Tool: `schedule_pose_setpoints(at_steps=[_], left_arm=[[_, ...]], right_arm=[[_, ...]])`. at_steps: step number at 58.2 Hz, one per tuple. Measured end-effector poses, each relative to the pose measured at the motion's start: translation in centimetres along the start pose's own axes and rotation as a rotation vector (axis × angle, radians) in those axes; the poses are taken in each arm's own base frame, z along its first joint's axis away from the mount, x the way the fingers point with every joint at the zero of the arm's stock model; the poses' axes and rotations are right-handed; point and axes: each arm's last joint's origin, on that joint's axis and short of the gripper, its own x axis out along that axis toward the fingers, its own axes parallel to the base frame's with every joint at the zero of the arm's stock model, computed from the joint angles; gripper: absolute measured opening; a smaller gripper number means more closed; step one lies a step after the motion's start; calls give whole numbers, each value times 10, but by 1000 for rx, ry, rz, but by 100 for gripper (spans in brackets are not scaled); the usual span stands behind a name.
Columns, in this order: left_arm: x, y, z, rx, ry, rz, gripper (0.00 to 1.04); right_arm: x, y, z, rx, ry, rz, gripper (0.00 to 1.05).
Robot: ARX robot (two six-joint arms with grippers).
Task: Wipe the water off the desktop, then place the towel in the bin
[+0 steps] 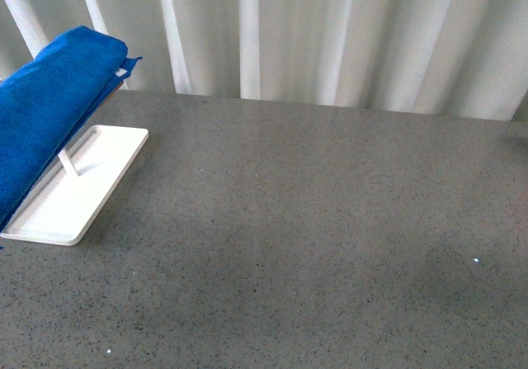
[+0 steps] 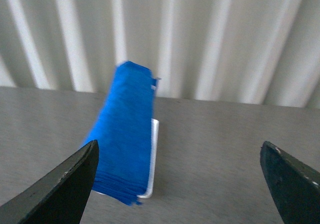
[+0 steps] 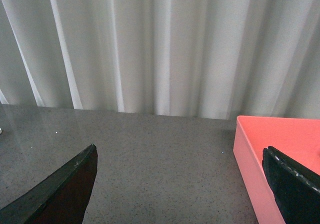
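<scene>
The blue towel [image 1: 51,105] hangs folded over the rack of a white tray [image 1: 91,179] at the far left of the dark-grey speckled desktop [image 1: 313,237]. In the left wrist view the towel [image 2: 125,134] lies ahead of my left gripper [image 2: 180,179], which is open and empty, well short of it. My right gripper [image 3: 182,184] is open and empty above the desktop [image 3: 160,159], with a pink bin [image 3: 280,149] just beside one finger. Neither gripper shows in the front view. I see no clear water patch.
White pleated curtains [image 1: 330,30] close off the far edge of the desktop. The white tray also shows in the left wrist view [image 2: 154,159], under the towel.
</scene>
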Motion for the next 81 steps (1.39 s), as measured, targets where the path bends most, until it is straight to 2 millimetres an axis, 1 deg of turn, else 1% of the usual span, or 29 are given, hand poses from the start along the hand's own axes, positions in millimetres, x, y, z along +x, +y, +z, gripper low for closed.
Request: schedule_pose_setpoints(at_steps=[1, 2, 4, 7, 9, 12, 16, 19, 22, 27, 28, 31, 32, 34, 35, 37, 40, 42, 47, 50, 55, 60, 67, 75, 81], left_arm=[[0, 0, -1, -32, 33, -43, 98], [2, -2, -3, -105, 92, -108, 98], [5, -4, -4, -184, 152, -177, 98], [12, -5, -5, -271, 190, -184, 98], [16, -7, -3, -293, 195, -186, 98], [28, -12, 8, -318, 175, -193, 98], [52, -18, 32, -325, 132, -207, 98], [78, -23, 50, -318, 121, -222, 98], [104, -25, 61, -293, 152, -218, 98], [162, -25, 77, -215, 257, -215, 98], [177, -24, 79, -192, 291, -226, 98], [207, -19, 82, -139, 355, -194, 98], [212, -18, 82, -136, 368, -191, 98], [232, -14, 82, -102, 430, -200, 98], [237, -13, 82, -93, 446, -197, 98], [255, -8, 80, -58, 508, -189, 98], [272, -2, 79, -43, 564, -191, 98], [288, 4, 77, -18, 613, -182, 98], [315, 19, 77, 34, 680, -130, 98], [328, 28, 78, 47, 717, -117, 98], [343, 41, 80, 68, 758, -87, 98], [353, 51, 83, 95, 753, -59, 98], [360, 56, 84, 130, 737, -66, 98], [367, 59, 72, 177, 758, -85, 98], [375, 64, 58, 196, 784, -70, 98]], right_arm=[[0, 0, 0, 0, 0, 0, 98], [0, 0, 0, 0, 0, 0, 98], [0, 0, 0, 0, 0, 1, 98], [0, 0, 0, 0, 0, 1, 98], [0, 0, 0, 0, 0, 0, 98], [0, 0, 0, 0, 0, 0, 98], [0, 0, 0, 0, 0, 0, 98], [0, 0, 0, 0, 0, 0, 98], [0, 0, 0, 0, 0, 0, 98], [0, 0, 0, 0, 0, 0, 98], [0, 0, 0, 0, 0, 0, 98], [0, 0, 0, 0, 0, 0, 98], [0, 0, 0, 0, 0, 0, 98], [0, 0, 0, 0, 0, 0, 98], [0, 0, 0, 0, 0, 0, 98], [0, 0, 0, 0, 0, 0, 98], [0, 0, 0, 0, 0, 0, 98], [0, 0, 0, 0, 0, 0, 98], [0, 0, 0, 0, 0, 0, 98], [0, 0, 0, 0, 0, 0, 98], [0, 0, 0, 0, 0, 0, 98], [0, 0, 0, 0, 0, 0, 98], [0, 0, 0, 0, 0, 0, 98], [0, 0, 0, 0, 0, 0, 98], [0, 0, 0, 0, 0, 0, 98]])
